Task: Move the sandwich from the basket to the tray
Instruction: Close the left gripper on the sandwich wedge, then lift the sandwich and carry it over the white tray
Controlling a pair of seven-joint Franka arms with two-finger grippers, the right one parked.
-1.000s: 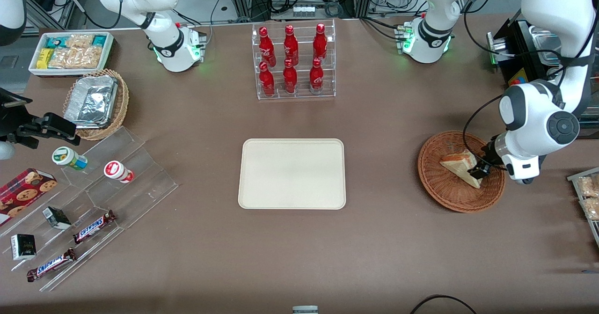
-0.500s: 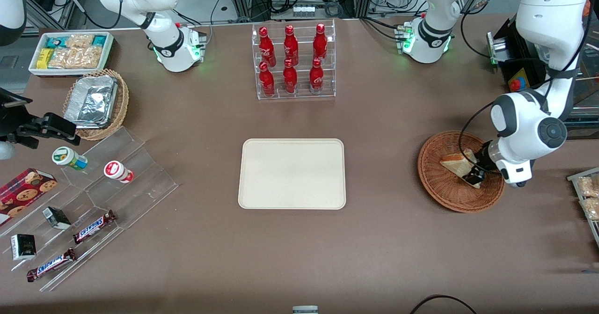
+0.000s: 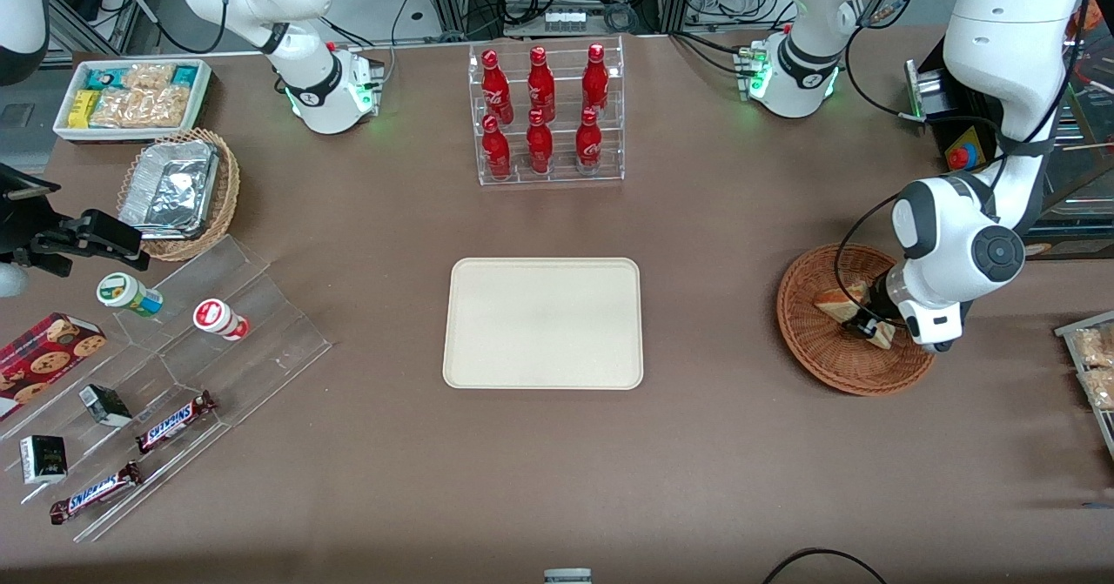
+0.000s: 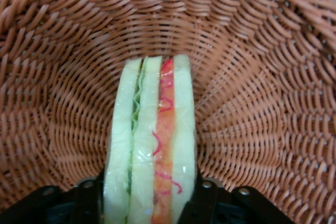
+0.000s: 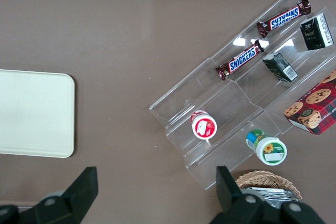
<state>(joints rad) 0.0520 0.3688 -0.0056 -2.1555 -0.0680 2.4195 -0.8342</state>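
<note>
Claw (image 4: pixel 149 195) is clamped on the sandwich (image 4: pixel 152 140), one finger on each bread face at the wedge's wide end, inside the basket (image 4: pixel 252 77). Sandwich looks light, soft and squashy with a slick film wrap, so grip on the flat faces, gently; squeezing hard would likely crush it. The tray (image 3: pixel 543 323) lies well away from the claw, toward the parked arm's end, bare.
</note>
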